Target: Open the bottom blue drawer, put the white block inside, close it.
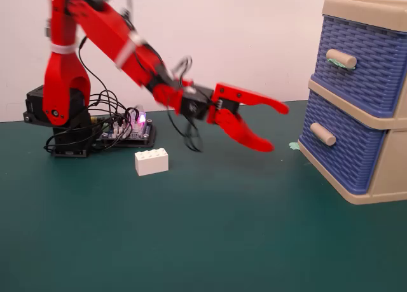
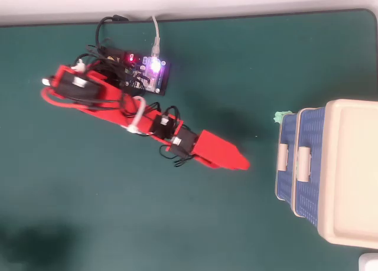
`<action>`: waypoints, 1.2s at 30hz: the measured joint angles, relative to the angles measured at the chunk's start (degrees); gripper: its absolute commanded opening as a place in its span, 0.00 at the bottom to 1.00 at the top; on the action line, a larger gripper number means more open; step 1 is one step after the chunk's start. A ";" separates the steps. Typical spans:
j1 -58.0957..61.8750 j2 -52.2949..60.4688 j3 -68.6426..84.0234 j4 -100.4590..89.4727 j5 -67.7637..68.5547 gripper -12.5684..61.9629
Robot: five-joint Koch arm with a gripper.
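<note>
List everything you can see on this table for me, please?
Drawer cabinet: one, beige frame, right edge of fixed view.
Top drawer: one, blue, green tape on its handle.
Bottom blue drawer: one, plain beige handle, looks shut.
White block: one, on the mat before the arm's base; hidden in overhead view.
Circuit board: one, lit pink, beside the base.
Green scrap: one, by the cabinet.
Mat: one, dark green.
Arm: one, red.
Gripper: one, red, jaws open, empty.

Green table mat (image 1: 210, 241), lit circuit board (image 2: 150, 70), green-taped upper drawer (image 1: 362, 47), white wall (image 1: 254, 31)
</note>
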 measured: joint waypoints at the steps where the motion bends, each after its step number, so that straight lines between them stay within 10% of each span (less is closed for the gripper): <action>1: -1.05 -3.52 -0.09 -5.45 0.00 0.62; 17: -5.10 -26.28 -26.10 -12.57 0.00 0.57; 30: -5.63 -26.46 -36.12 12.39 0.18 0.08; 36: -5.63 -25.66 -36.74 17.84 0.44 0.06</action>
